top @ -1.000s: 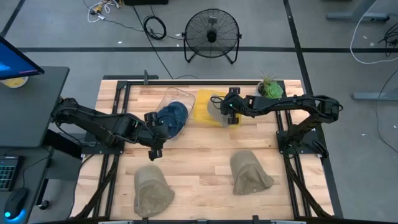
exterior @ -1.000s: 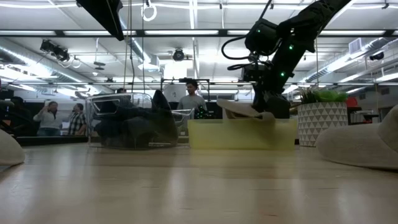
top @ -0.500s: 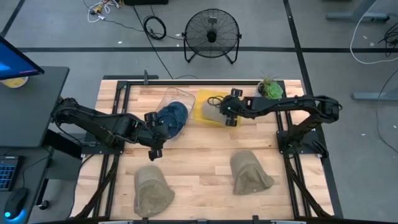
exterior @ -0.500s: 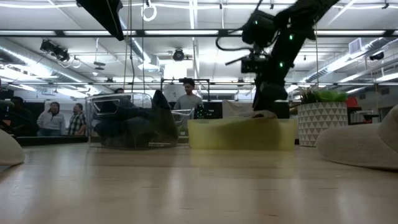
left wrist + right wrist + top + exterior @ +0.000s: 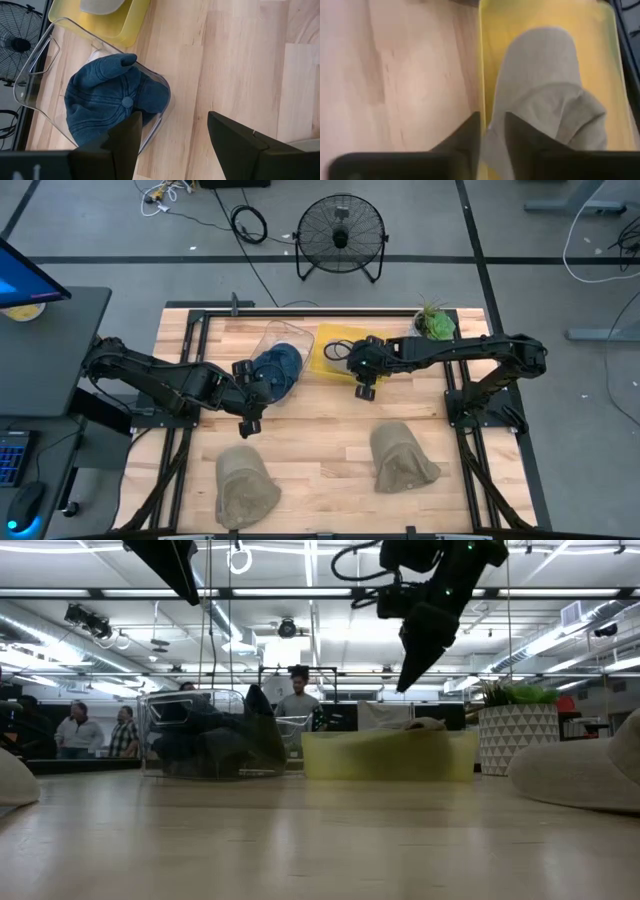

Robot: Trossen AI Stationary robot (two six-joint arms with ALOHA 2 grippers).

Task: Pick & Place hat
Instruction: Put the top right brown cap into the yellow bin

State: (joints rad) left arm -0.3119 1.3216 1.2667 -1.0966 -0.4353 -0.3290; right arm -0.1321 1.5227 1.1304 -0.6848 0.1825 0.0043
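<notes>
Hat [image 5: 545, 90], beige, now lies released inside yellow bin [image 5: 335, 352]. My right gripper [image 5: 362, 372] lifts off, retreats from bin's front edge, fingers narrow, empty. Place step looks done. Left gripper [image 5: 250, 395] waits beside clear bin [image 5: 45, 55], fingers wide, empty.

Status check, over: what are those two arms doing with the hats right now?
Right gripper raised beside yellow bin, holding nothing. Beige hat in bin. Left gripper open, waiting by blue cap.
</notes>
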